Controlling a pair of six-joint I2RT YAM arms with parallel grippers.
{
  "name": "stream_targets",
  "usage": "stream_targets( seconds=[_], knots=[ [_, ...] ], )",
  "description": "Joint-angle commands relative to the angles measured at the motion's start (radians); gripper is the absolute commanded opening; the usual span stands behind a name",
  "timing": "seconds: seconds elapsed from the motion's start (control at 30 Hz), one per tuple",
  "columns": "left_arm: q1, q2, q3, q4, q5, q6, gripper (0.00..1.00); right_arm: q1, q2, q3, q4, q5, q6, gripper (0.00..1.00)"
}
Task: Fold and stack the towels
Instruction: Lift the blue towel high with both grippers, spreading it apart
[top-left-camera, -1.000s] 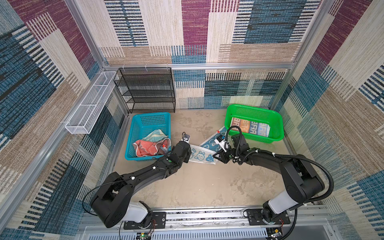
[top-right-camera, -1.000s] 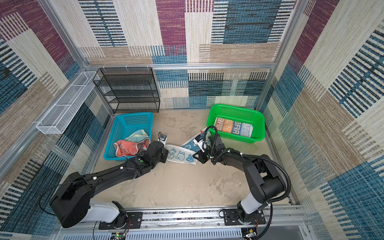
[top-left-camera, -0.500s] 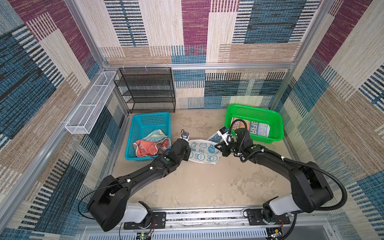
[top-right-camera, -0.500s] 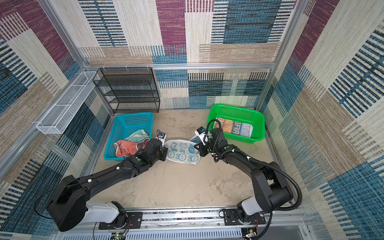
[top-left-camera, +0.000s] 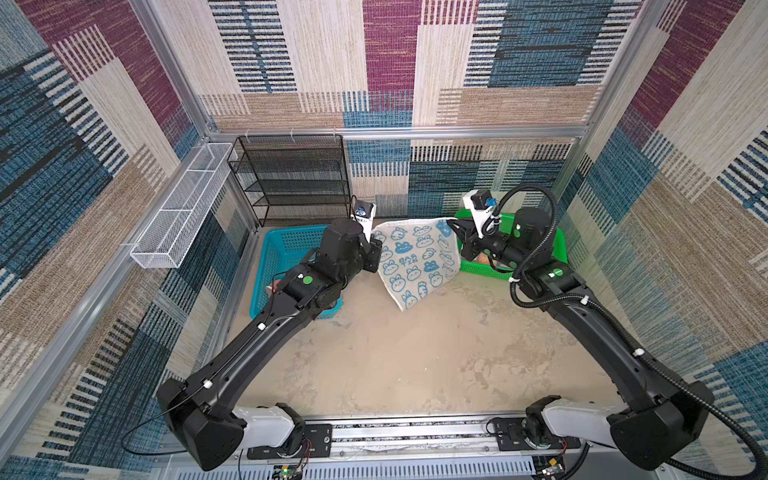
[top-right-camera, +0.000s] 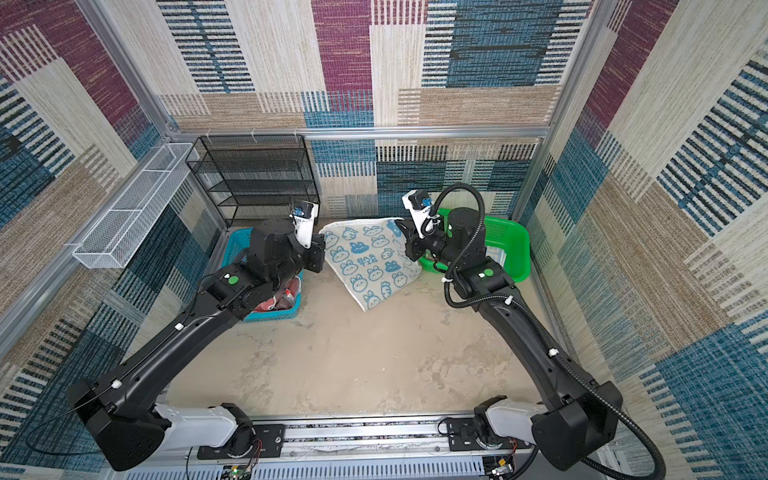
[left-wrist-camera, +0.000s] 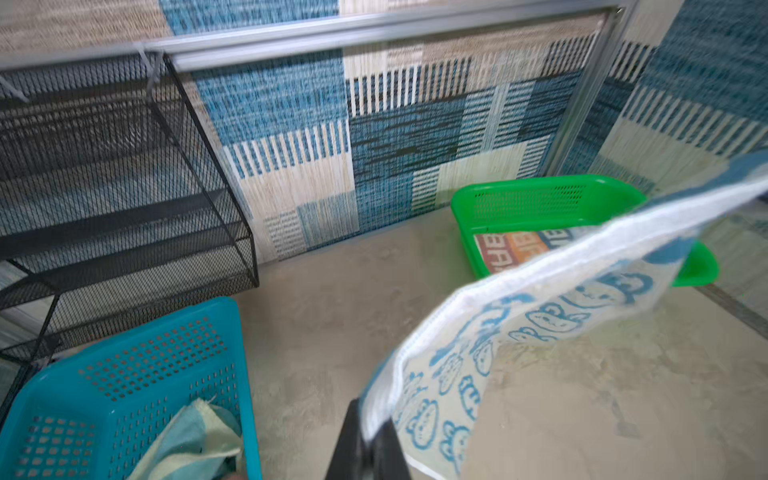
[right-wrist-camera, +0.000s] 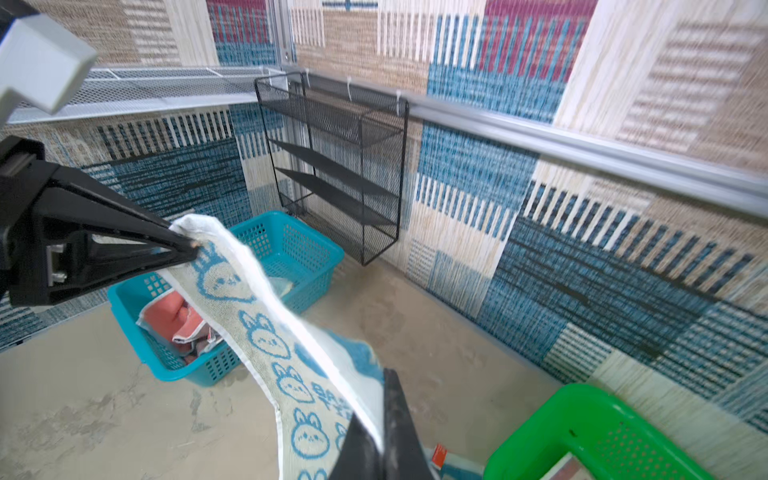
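The rabbit towel (top-left-camera: 415, 257), looped terry with a white hemmed edge, hangs stretched in the air over the back middle of the desk (top-left-camera: 395, 365). The left jaws and the right jaws each pinch one of its top corners, both clamped tight on the cloth, and its lowest corner droops to a point toward the mottled sandy surface. Near the back-left corner the perforated plastic blue basket (left-wrist-camera: 145, 353) holds the crumpled coral towel (right-wrist-camera: 166, 316) and a rumpled pale cloth (left-wrist-camera: 195, 440), while near the back-right corner the rounded green basket (left-wrist-camera: 540, 183) holds the lettered towel (left-wrist-camera: 515, 249), lying flat.
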Motion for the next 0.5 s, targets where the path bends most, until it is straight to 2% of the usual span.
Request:
stream_targets(
  seconds=[0.0,0.27,0.47],
  knots=[
    [0.001,-0.040,0.051,-0.088,0.103,0.021,0.00,0.001,-0.045,0.028,-0.010,-0.022,-0.051,0.00],
    [-0.002,-0.146,0.167,-0.171,0.281,-0.004,0.00,0.001,-0.152,0.106,-0.040,-0.166,-0.072,0.00],
    [-0.007,-0.250,0.158,-0.160,0.367,-0.052,0.00,0.001,-0.192,0.131,-0.053,-0.235,-0.031,0.00]
  ],
)
